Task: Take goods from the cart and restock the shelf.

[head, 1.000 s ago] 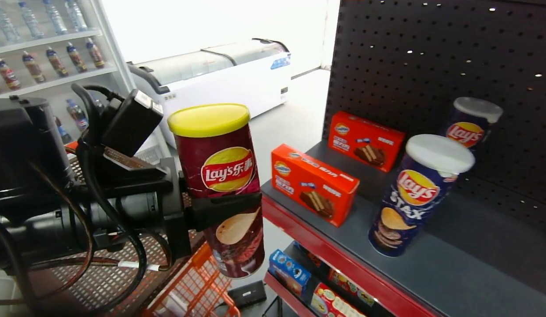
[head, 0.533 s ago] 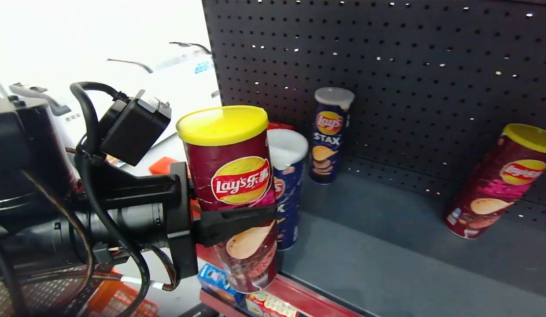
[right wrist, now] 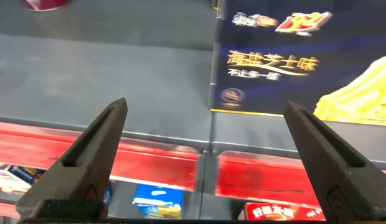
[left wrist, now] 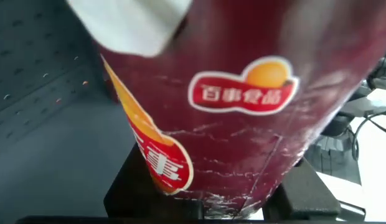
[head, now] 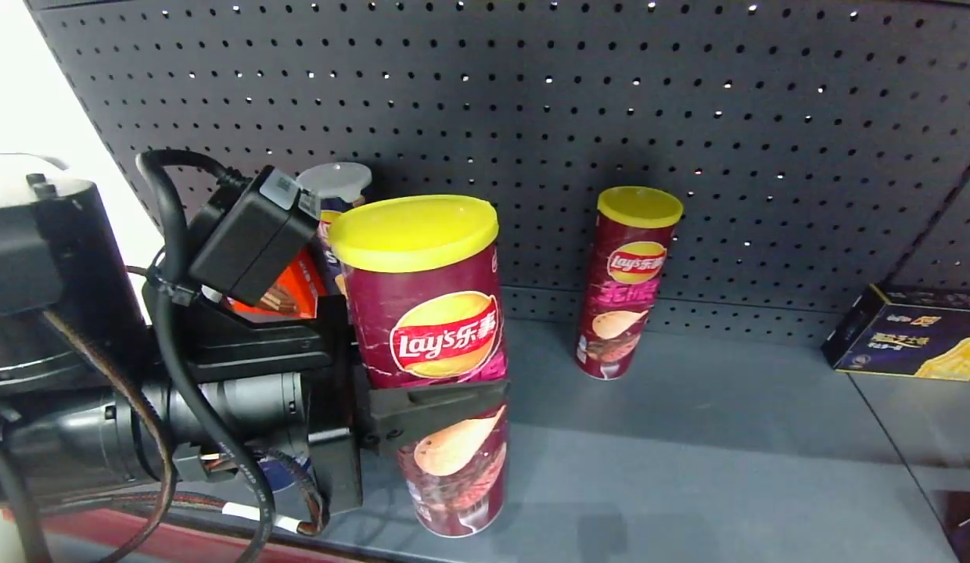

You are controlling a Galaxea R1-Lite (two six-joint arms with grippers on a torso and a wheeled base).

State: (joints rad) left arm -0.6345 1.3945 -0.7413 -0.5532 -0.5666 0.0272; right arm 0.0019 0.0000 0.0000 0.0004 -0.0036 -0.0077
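Two maroon cans show in our head view: the left claw [head: 434,395] pinches one can [head: 422,313] upright over the shelf [head: 688,446] front. Its twin [head: 627,289] stands farther back to the right, by the pegboard [head: 532,102]. We cannot tell whether the held base touches the shelf. Left wrist view: the can's side hides what lies beneath it. Right wrist view: the right claw [right wrist: 205,155] is spread and empty, facing a dark box [right wrist: 286,56].

Glossy chip can [head: 430,344] — matt perforated metal backboard [head: 532,94].
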